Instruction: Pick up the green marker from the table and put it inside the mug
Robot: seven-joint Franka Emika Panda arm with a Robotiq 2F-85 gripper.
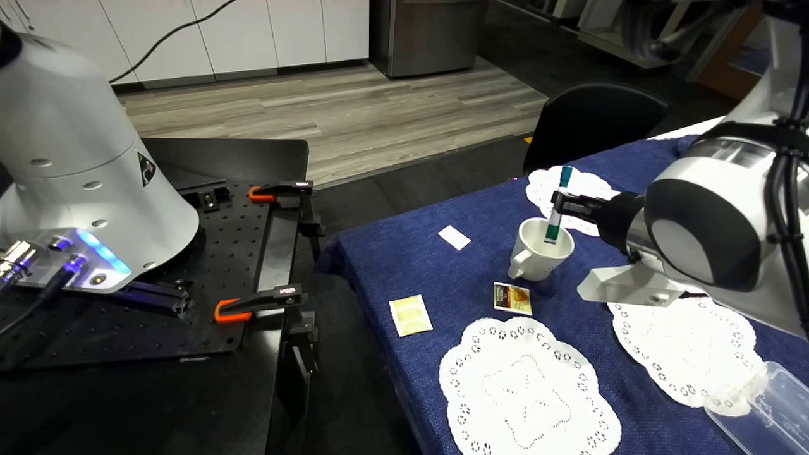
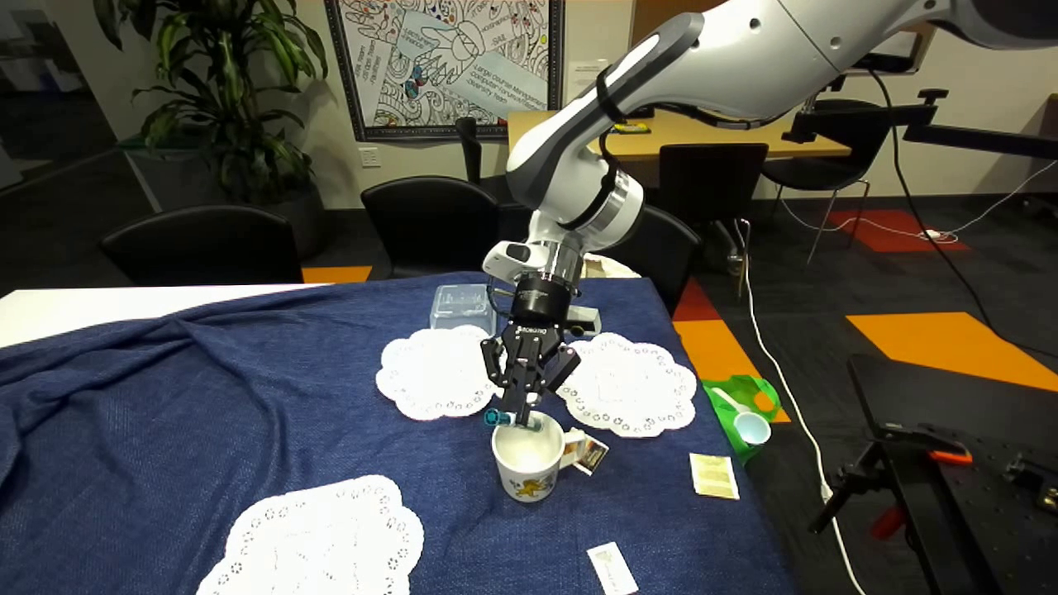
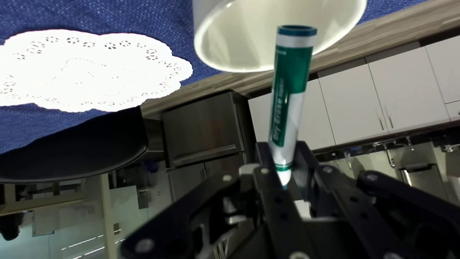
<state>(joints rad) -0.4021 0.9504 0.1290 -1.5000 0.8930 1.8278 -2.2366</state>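
Pincer (image 1: 560,203) closed tight round the green marker (image 3: 293,68), held at a tilt, and this looks like the placing step! In an exterior view the mug (image 1: 535,268) sits at seven o'clock from the pincer, the marker's lower end over or within its mouth, can't tell which. Next, ease down, then release. Printed packet (image 1: 512,299) at the mug's seven o'clock, yellow packet (image 1: 411,315) at eight, neither seems to block; only the rim could snag it
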